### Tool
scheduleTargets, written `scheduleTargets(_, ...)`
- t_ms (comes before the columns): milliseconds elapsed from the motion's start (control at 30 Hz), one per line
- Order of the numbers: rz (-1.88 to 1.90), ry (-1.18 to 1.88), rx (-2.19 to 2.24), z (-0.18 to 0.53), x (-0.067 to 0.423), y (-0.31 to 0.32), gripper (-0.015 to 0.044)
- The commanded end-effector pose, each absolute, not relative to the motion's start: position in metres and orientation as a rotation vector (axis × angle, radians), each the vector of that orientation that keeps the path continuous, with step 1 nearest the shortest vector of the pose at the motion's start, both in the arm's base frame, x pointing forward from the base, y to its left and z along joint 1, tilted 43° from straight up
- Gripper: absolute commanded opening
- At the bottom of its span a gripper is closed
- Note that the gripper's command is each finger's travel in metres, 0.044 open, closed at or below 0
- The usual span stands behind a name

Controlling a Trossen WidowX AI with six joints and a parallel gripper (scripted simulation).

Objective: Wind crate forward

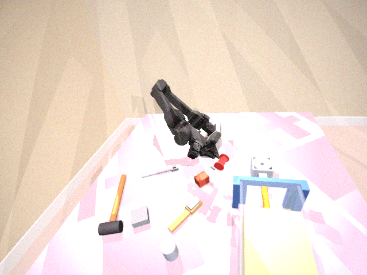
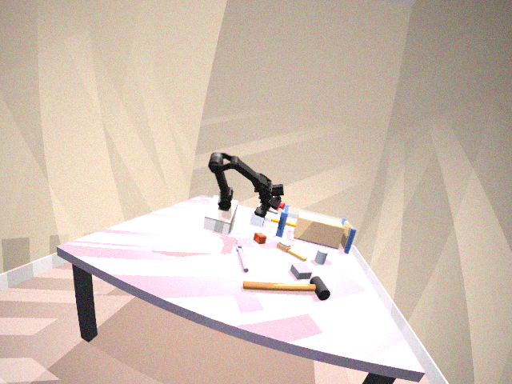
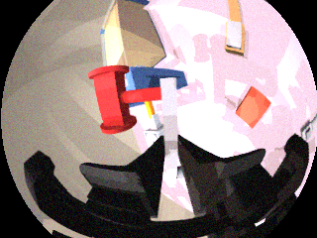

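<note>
My gripper [image 1: 218, 157] [image 3: 169, 139] is shut on the winch handle, a pale grey bar with a red spool-shaped knob [image 1: 221, 162] [image 2: 282, 206] [image 3: 110, 99]. The handle is held above the bench, to the left of the grey winch [image 1: 262, 168] [image 2: 257, 219] in the top view. The key end is not clearly seen. The winch has a round hole on top. A yellow strap [image 1: 265, 197] [image 2: 286, 223] [image 3: 150, 108] runs from it to the tan crate [image 1: 274, 239] [image 2: 318, 229] [image 3: 142, 31]. The crate sits flat behind the blue frame [image 1: 268, 180] [image 2: 282, 224] [image 3: 158, 74], with a gap between them.
An orange-red block [image 1: 202, 179] [image 2: 259, 238] [image 3: 253, 107] lies near the gripper. A wrench [image 1: 156, 172], a yellow-handled tool [image 1: 180, 220], a mallet [image 1: 117, 204], a grey block [image 1: 140, 216] and a grey cylinder [image 1: 170, 250] lie farther off.
</note>
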State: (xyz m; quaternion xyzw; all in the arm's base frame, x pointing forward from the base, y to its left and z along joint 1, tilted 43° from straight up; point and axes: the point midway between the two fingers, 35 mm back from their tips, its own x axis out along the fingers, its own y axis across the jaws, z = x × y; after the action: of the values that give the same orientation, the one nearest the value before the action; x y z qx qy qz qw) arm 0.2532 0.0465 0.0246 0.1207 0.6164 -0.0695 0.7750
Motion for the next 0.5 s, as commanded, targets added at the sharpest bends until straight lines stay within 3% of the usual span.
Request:
scheduleTargets(0, -0.093, 1.314, 0.301, 0.0277, 0.2545, 0.0480, 0.0000)
scheduleTargets(467, 0.109, 1.273, 0.456, 0.0278, 0.2543, 0.0473, 0.0000)
